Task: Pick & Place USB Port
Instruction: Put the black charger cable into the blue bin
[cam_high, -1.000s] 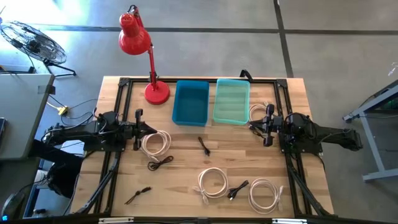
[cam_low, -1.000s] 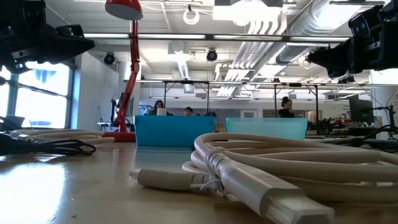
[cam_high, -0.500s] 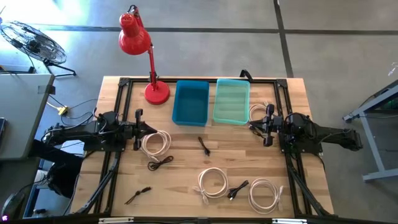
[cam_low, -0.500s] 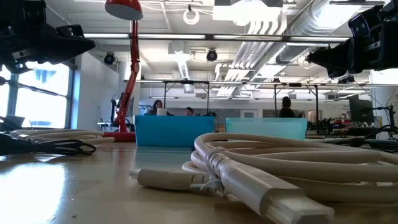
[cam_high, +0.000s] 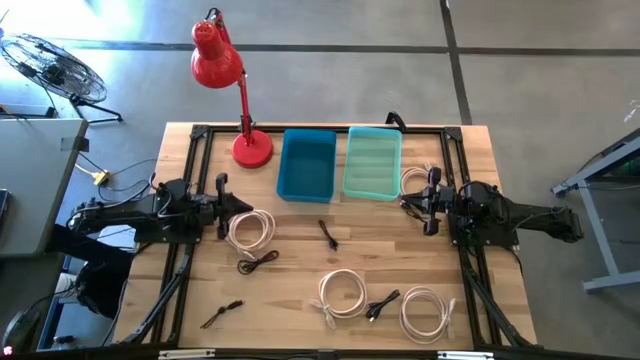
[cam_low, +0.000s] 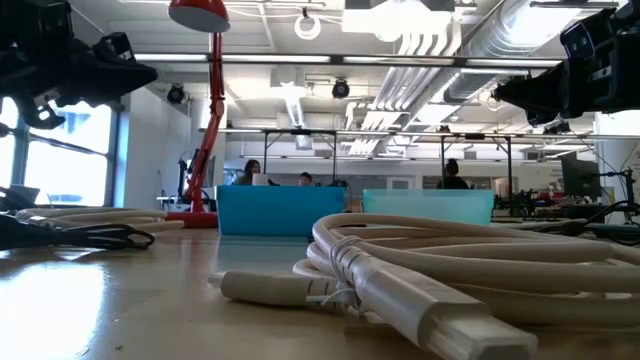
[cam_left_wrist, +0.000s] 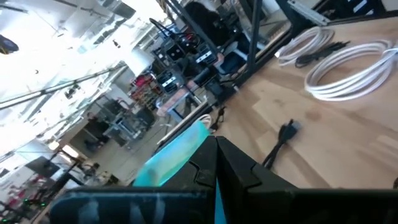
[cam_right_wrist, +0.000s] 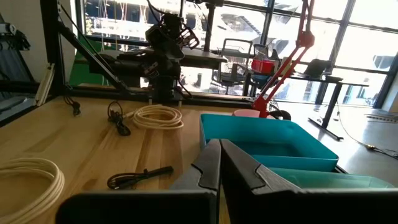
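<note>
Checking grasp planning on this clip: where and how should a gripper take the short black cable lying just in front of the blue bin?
Probably at mid-length of the short black cable, coming straight down from above, fingers closing across its width. It lies flat on the table, nearly straight and clear of the blue bin, so the middle is free. The left gripper and right gripper both look shut.

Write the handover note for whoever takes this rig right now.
Left gripper: shut, empty, raised at the table's left side beside a white cable coil.
Right gripper: shut, empty, raised at the right side by the teal bin.
Cables: white coils and short black cables lie loose on the table.
Done: nothing; blue bin and teal bin look empty.
Left: all picking and placing.
</note>
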